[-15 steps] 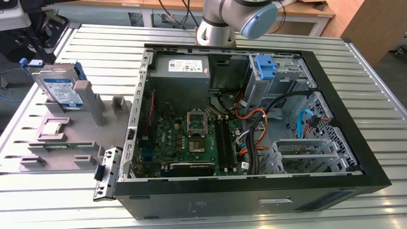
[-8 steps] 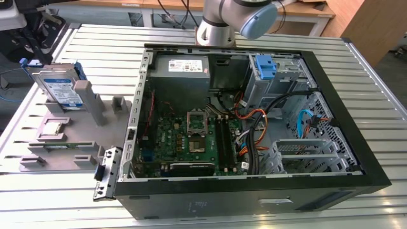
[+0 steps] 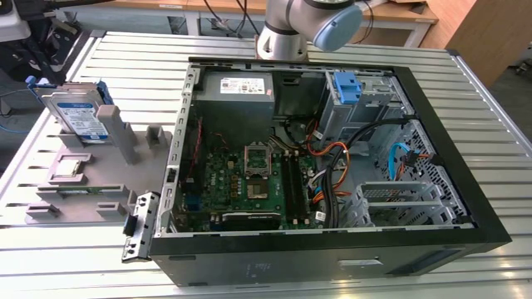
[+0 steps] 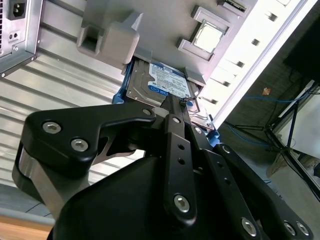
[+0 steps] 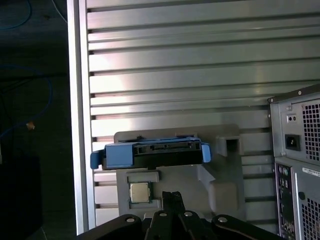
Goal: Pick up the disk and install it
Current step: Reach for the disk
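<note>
Exterior view: the disk (image 3: 79, 115) is seen standing on edge in a grey holder (image 3: 124, 180) on the slatted table (image 3: 75, 274), at the exterior view's left of the open computer case (image 3: 465, 187) and well apart from it. In the second wrist view the gripper (image 4: 175, 100) is found near the disk and apart from it. Its fingers appear to be drawn together with nothing held, though the tips are partly hidden by the linkage. If the fingers are not spread before the disk is approached, its upper edge could be struck and the disk tipped in its slot. If only the blue carrier is squeezed, the plastic may bend and the drive may slip. If the disk is lifted askew, jamming in the holder is to be feared. The small chip (image 5: 140, 191), laid in the same holder just beside the disk, could be knocked. Inside the case, the loose cables (image 3: 328, 156) below the blue bracket (image 3: 345, 87) could be caught and pulled.
</note>
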`<state>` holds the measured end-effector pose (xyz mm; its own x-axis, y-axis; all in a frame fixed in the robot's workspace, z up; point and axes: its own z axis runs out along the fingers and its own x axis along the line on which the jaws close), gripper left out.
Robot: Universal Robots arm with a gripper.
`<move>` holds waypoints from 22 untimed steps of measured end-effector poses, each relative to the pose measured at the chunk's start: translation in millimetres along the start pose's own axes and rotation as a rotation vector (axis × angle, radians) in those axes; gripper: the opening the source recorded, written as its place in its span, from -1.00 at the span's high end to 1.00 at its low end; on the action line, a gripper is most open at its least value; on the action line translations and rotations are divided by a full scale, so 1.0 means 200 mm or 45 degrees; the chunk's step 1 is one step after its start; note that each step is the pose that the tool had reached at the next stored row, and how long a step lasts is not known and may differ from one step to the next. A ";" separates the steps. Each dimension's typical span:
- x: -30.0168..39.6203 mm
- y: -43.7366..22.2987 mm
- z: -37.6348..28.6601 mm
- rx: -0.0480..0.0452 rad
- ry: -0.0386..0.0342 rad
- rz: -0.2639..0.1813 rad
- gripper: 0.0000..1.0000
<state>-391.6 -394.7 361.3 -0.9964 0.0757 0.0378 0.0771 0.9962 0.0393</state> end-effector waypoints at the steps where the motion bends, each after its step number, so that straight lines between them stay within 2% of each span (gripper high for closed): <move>1: 0.003 0.000 0.004 0.000 -0.0001 0.000 0.79; 7: 0.016 0.005 0.018 0.000 -0.0001 0.000 0.79; 22: 0.021 0.046 0.033 0.000 0.0000 0.000 0.79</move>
<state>-395.3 -384.9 355.1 -0.9964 0.0757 0.0377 0.0772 0.9962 0.0397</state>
